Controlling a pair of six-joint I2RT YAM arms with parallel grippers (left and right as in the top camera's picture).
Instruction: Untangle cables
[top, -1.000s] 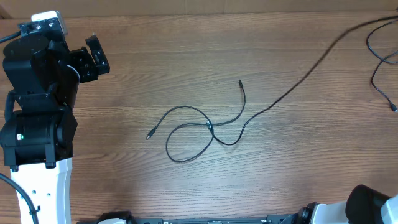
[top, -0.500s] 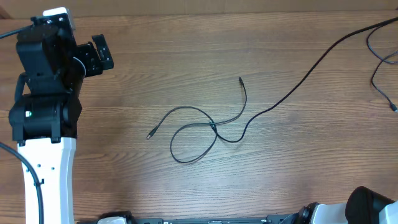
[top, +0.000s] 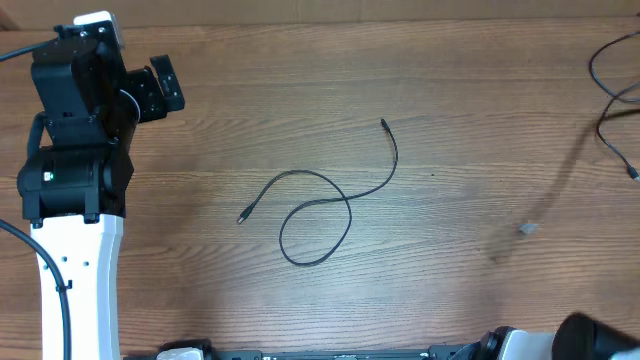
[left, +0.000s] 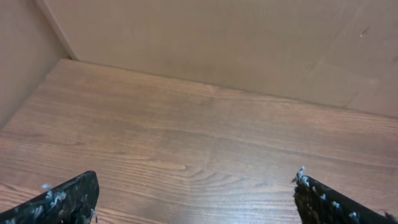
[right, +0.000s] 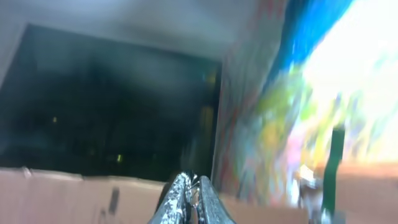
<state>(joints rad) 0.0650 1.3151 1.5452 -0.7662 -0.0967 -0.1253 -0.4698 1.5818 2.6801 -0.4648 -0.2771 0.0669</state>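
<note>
One thin black cable (top: 318, 232) lies mid-table in a single loop, with plug ends at the left (top: 241, 216) and the upper right (top: 383, 124). A second cable shows only as a faint blurred streak (top: 562, 188) with a blurred plug end (top: 527, 229), lifted off the table at the right. My left gripper (top: 160, 88) (left: 196, 199) is open and empty at the far left, well away from the cables. My right gripper (right: 194, 186) points up at the room with its jaws pinched on a thin dark strand. It is out of the overhead view.
More thin black cords (top: 608, 95) lie at the table's top right edge. The left arm's body (top: 70, 170) fills the left side. A cardboard wall (left: 217, 43) rises behind the table.
The long cable that crossed the looped one and ran to the upper right has been pulled off to the right. The looped cable shifted slightly and now lies alone. The left arm barely moved.
</note>
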